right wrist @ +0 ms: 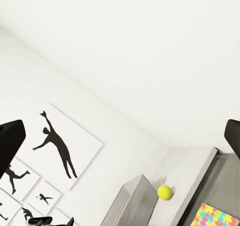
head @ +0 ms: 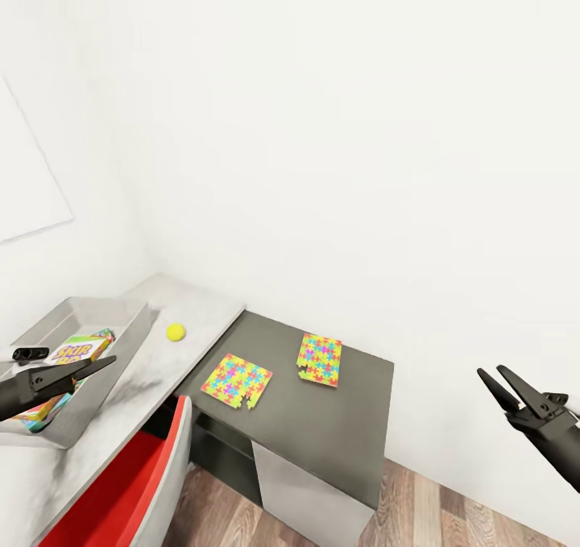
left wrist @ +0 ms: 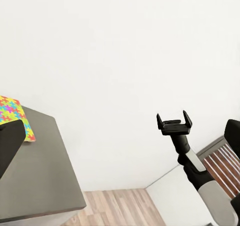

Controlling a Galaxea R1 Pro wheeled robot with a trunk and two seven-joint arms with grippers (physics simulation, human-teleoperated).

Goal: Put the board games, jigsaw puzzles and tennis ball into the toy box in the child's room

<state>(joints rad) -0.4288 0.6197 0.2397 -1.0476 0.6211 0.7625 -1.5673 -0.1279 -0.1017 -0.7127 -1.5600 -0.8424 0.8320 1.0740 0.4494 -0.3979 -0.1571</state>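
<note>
Both black grippers — left (head: 80, 372), right (head: 503, 379) — are hanging open and empty, since the small yellow-green tennis ball (head: 176, 332) is sitting at the light grey sloped toy box's (head: 121, 321) three o'clock, awaiting pickup.

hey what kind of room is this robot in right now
Most likely a child's bedroom or playroom: bright jigsaw puzzles and a tennis ball lie on a desk, and a grey toy box holds a colourful board game.
</note>
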